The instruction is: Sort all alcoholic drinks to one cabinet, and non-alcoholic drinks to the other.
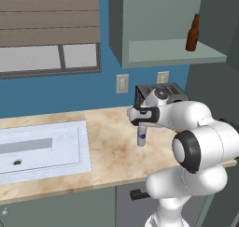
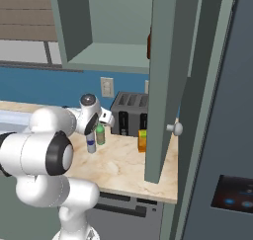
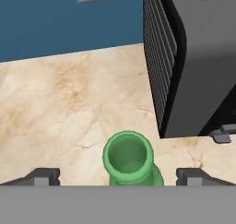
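A green glass bottle [image 3: 128,159] stands on the counter next to the toaster, its open mouth facing the hand view; it is also in the right base view [image 2: 100,134]. My gripper [image 3: 120,177] is open just above it, one fingertip [image 3: 46,176] on each side of the neck, not touching. A white bottle with a blue label [image 1: 142,137] stands just in front of the hand. Further right, an orange carton [image 2: 143,140] sits before the toaster. A brown glass bottle [image 1: 192,33] stands upright on the shelf of the open upper cabinet [image 1: 172,53].
A black toaster [image 1: 161,93] stands against the blue wall, close to the right of the green bottle. The open cabinet door [image 2: 165,86] hangs over the counter's right end, beside a tall appliance [image 2: 227,135]. A sink [image 1: 42,149] lies to the left.
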